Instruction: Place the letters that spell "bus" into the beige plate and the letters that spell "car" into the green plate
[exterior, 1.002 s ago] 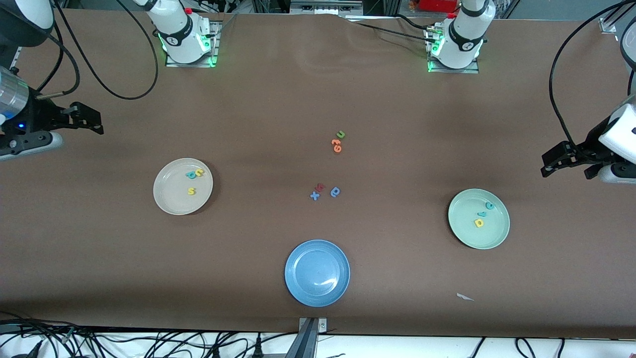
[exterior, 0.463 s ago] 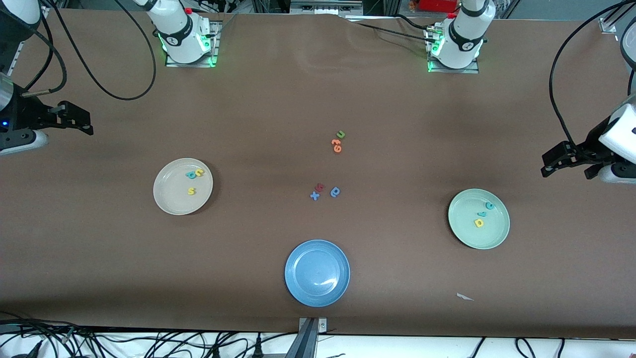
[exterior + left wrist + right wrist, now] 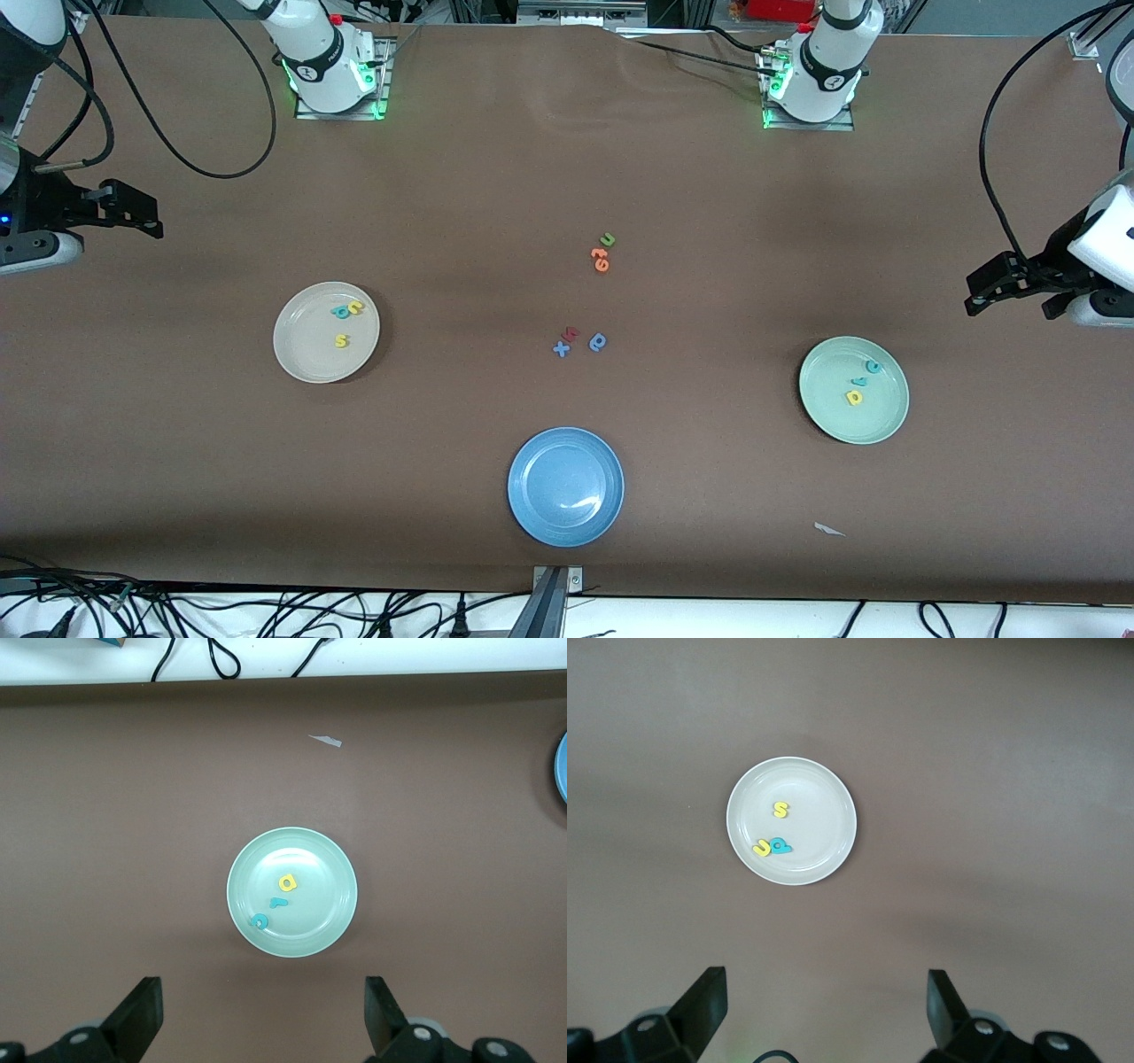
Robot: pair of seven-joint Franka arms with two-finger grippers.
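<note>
- Between the plates, mid-table: loose green u (image 3: 608,239), orange letters (image 3: 601,259), blue letters (image 3: 580,342); blue plate (image 3: 565,486) nearer the camera.
- "bus" letters (image 3: 345,321) lie in beige plate (image 3: 326,332); "car" letters (image 3: 859,381) in green plate (image 3: 854,389).
- My left gripper (image 3: 1010,288) and right gripper (image 3: 124,211) hang spread wide, holding nothing, at the table's ends.

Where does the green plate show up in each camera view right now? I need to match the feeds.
Front view: the green plate lies toward the left arm's end of the table, nearer the camera than the loose letters mid-table.
Left wrist view: the green plate sits mid-picture, holding three letters.
Right wrist view: not in it; only the beige plate shows.
Shared landmark: the yellow a in the green plate.
</note>
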